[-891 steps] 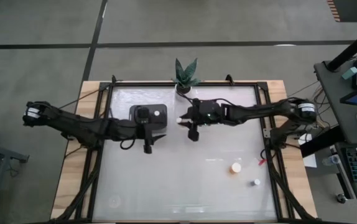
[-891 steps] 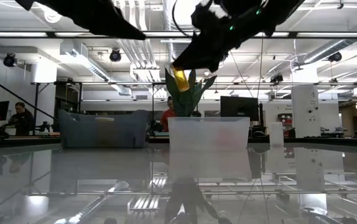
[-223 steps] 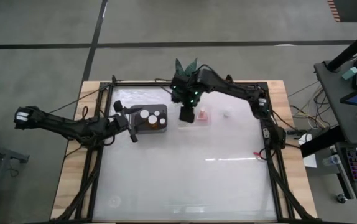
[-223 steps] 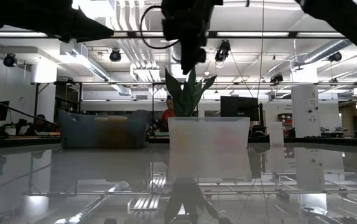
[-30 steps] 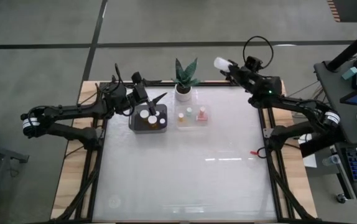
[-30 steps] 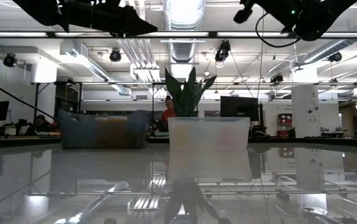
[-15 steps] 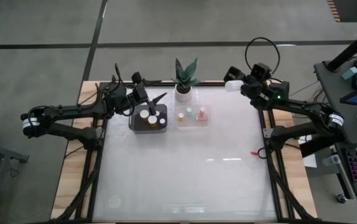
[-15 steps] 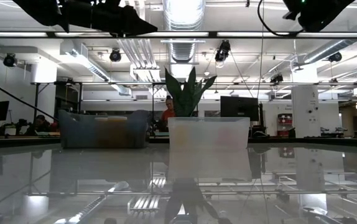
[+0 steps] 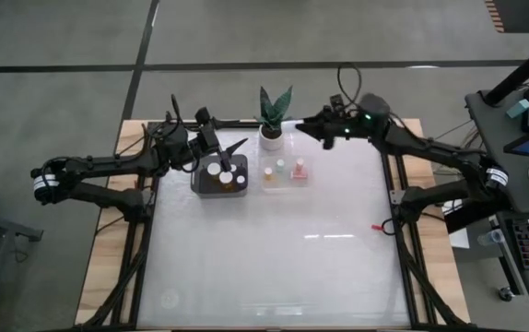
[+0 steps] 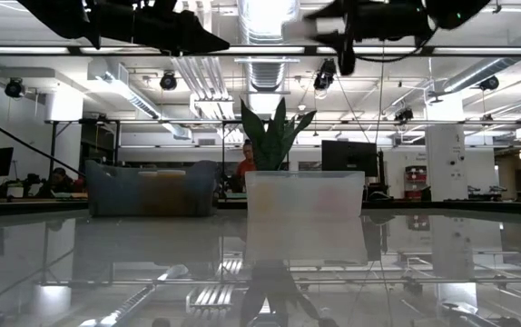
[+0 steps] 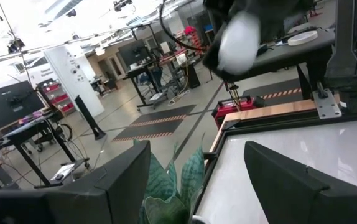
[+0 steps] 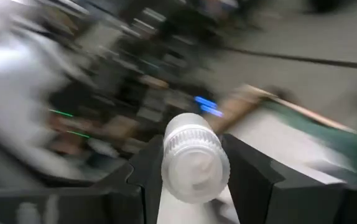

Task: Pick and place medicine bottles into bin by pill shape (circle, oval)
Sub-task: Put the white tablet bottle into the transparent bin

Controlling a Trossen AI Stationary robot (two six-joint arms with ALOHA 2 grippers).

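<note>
Right gripper clamps a white-capped bottle between its fingers, its arm stretched along the table's far edge, held high just beside the potted plant. Left gripper, fingers spread with nothing in them, hangs on the plant's other side, over the dark bin.
</note>
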